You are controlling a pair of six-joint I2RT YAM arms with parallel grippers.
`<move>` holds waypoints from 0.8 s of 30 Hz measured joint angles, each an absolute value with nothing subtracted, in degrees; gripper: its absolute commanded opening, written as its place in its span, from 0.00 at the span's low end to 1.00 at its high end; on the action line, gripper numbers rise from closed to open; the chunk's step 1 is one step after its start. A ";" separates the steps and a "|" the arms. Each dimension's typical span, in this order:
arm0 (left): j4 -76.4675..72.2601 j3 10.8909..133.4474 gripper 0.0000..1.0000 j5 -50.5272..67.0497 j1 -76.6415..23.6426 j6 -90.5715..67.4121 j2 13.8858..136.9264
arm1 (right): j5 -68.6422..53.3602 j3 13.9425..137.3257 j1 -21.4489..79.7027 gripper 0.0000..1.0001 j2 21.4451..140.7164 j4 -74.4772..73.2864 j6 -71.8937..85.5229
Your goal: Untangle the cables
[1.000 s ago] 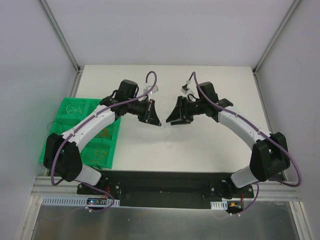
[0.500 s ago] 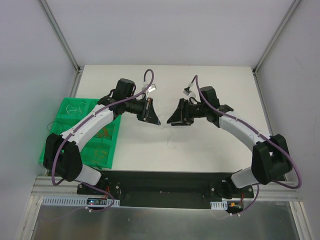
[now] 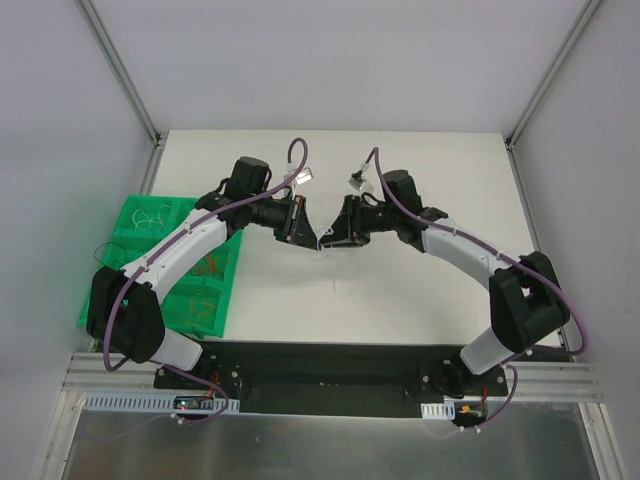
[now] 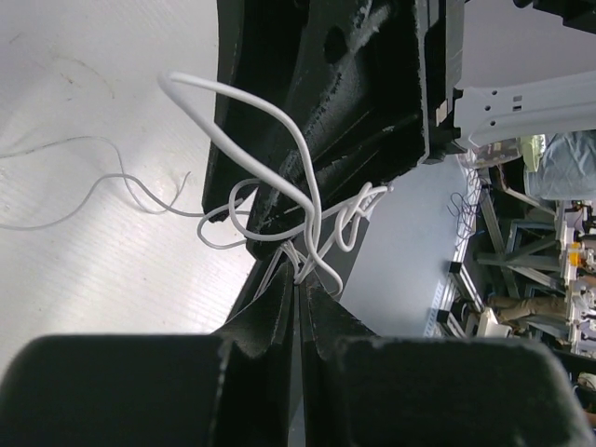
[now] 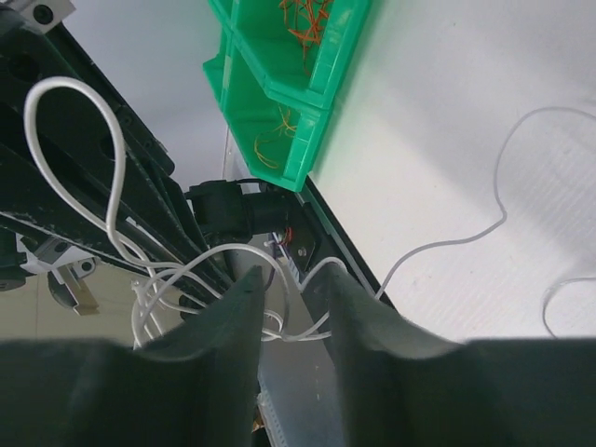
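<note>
Top view: white cables [image 3: 320, 246] clumped between left claw [image 3: 312, 240] and right claw [image 3: 328, 241], well right of green bin [image 3: 135, 262], over table [image 3: 420, 300]. Clump knotted; pulling apart not yet done, task looks early. Loose strand [image 3: 342, 290] on table, right of bin.

Left wrist: left claw clenched on clump's root; loops fan toward right claw's black body.

Right wrist: right claw parted, strands threading gap, unpinched. Bin beyond it holds orange wires [image 5: 303, 19]. Loops may snag fingers.
</note>
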State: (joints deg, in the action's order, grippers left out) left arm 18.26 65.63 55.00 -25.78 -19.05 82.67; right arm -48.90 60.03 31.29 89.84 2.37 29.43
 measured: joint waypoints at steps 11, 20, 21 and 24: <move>18.24 63.24 0.00 50.83 -24.21 -20.43 80.18 | -34.54 60.62 28.12 0.00 84.75 -14.26 23.07; 18.31 59.72 0.00 42.94 -22.44 -21.69 77.19 | -11.38 68.34 22.50 0.00 73.97 -37.67 15.35; 18.37 59.68 0.00 42.65 -22.44 -21.69 77.17 | -10.44 68.99 22.52 0.00 73.97 -38.74 14.79; 18.87 59.40 0.00 41.01 -22.39 -21.63 76.90 | -6.87 70.19 21.63 0.00 74.00 -43.16 13.13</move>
State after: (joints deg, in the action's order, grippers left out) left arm 18.87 59.40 41.01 -22.39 -21.63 76.90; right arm -6.87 70.19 21.63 74.00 -43.16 13.13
